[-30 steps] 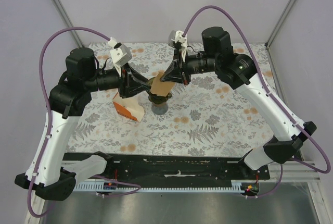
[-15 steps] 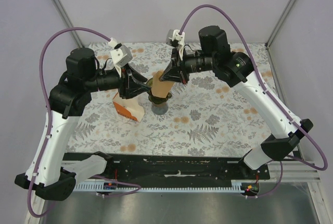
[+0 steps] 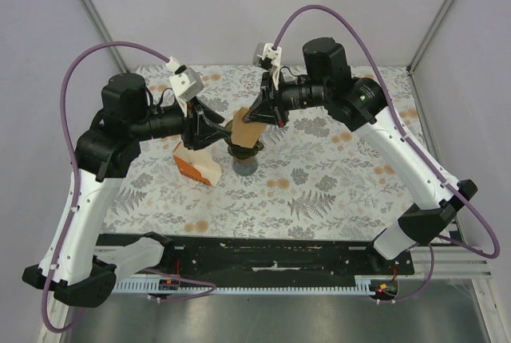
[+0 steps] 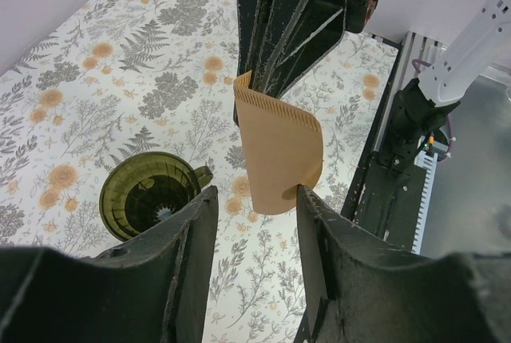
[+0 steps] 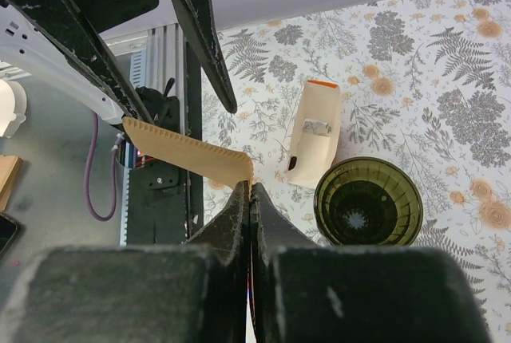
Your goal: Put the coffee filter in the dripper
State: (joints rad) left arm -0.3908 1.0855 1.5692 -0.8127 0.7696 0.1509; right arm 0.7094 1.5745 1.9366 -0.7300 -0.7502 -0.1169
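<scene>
1. The orange and white carton [image 3: 196,166] is lying on the flowered table [image 3: 335,191], just left of the dripper, and is playing no part here.
2. The left gripper [image 3: 223,131] is reaching in from the left with its fingers [image 4: 192,247] standing spread and pinching nothing. In its wrist view the filter is hanging in line with the gap between them, just past the tips.
3. The dripper [image 4: 156,195] is sitting upright on the table with its mouth facing up and nothing inside it.
4. The coffee filter [image 4: 279,155] is hanging in the air above the dripper's right rim, folded flat, not spread into a cone. Its long axis is running downward from the pinched corner, rounded edge lowest.
5. The right gripper [image 3: 255,118] is coming in from the right, its fingers [image 5: 239,207] pressing together on the filter's crimped corner.
6. The coming move is probably turning on this: the left gripper's open fingers are just short of the filter, so the right arm, carrying the paper, needs to be bringing it across for them to take hold of.
</scene>
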